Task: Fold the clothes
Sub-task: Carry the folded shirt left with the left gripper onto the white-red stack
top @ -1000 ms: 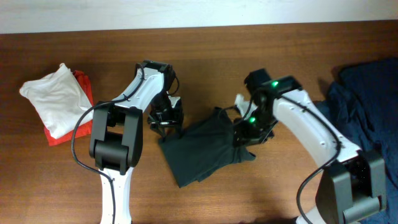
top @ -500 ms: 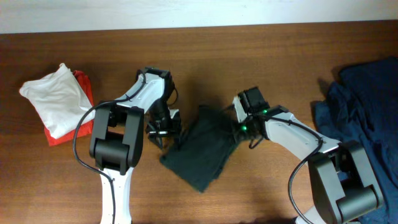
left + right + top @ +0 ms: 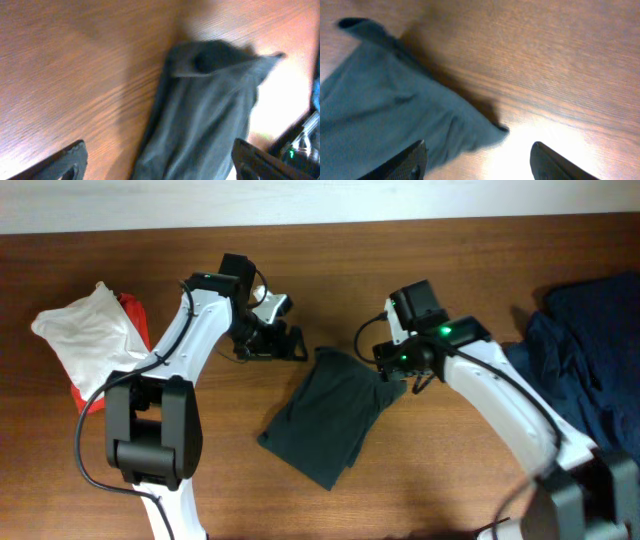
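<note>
Around the middle of the table point(image 3: 450, 480) lies a dark garment point(image 3: 330, 420), folded into a slanted strip with a loose end poking out at its far corner. Both arms hang just off that far end. The left end effector point(image 3: 159, 150) is spread wide with nothing between its fingers. The right end effector point(image 3: 477, 150) is likewise open and empty, with one finger over the cloth's edge. A heap of blue clothes point(image 3: 590, 350) waits at the right edge, and a white-and-red bundle point(image 3: 90, 345) sits near the left edge.

The main risk, as I judge it, is a shallow pinch: closing on the top layer alone would peel the fold apart instead of carrying it over. A grab at the loose end could drag the whole strip across the wood and bunch it — thin fabric slides easily. The arms also stand near each other over one small piece, so reaching for the same corner could make them collide. Both wrist views are blurred — layer edges are hard to tell.
</note>
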`<state>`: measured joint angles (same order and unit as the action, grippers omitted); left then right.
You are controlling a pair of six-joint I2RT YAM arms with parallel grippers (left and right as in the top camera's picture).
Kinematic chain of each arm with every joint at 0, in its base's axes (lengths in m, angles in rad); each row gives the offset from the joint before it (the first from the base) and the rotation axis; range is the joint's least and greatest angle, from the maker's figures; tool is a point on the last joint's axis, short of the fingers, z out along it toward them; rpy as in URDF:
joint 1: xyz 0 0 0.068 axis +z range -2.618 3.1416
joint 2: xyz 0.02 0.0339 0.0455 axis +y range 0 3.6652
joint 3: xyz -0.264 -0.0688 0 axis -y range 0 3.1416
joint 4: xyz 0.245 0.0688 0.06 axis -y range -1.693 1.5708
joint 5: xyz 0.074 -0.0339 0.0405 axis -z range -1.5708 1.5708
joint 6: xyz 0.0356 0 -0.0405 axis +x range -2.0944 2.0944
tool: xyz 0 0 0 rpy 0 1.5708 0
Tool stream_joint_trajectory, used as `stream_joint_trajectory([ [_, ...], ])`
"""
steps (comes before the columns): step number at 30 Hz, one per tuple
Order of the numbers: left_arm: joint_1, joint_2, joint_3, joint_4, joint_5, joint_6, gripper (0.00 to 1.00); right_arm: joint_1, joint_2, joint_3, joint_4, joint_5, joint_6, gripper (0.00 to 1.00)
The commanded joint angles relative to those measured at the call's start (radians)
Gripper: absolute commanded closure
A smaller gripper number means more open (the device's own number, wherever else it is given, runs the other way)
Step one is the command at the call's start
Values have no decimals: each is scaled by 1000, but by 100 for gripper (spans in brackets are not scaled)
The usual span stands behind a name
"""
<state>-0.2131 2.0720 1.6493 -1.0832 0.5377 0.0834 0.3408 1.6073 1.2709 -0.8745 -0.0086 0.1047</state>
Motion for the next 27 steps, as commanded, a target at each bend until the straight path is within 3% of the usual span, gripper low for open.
stream_joint_trajectory([
  [1,-16,41,4,23,193,229,3,-2,-89,32,-77,16,5,30],
  [6,-18,160,4,59,252,253,2,-2,-150,31,-227,6,8,29],
  [11,-76,267,4,35,280,251,3,-2,-154,31,-272,6,8,29],
  [12,-95,275,4,19,287,251,9,-2,-154,31,-274,6,8,29],
  [14,-134,277,5,6,285,252,32,-2,-154,31,-274,6,8,30],
  [15,-143,277,7,6,276,251,46,-2,-154,31,-274,6,8,29],
  [17,-148,277,25,7,203,241,85,-8,-154,31,-275,6,8,29],
  [19,-114,272,72,0,96,160,99,-28,-154,31,-281,6,8,29],
  [27,175,116,343,-137,-117,96,100,-152,-154,31,-323,6,8,30],
])
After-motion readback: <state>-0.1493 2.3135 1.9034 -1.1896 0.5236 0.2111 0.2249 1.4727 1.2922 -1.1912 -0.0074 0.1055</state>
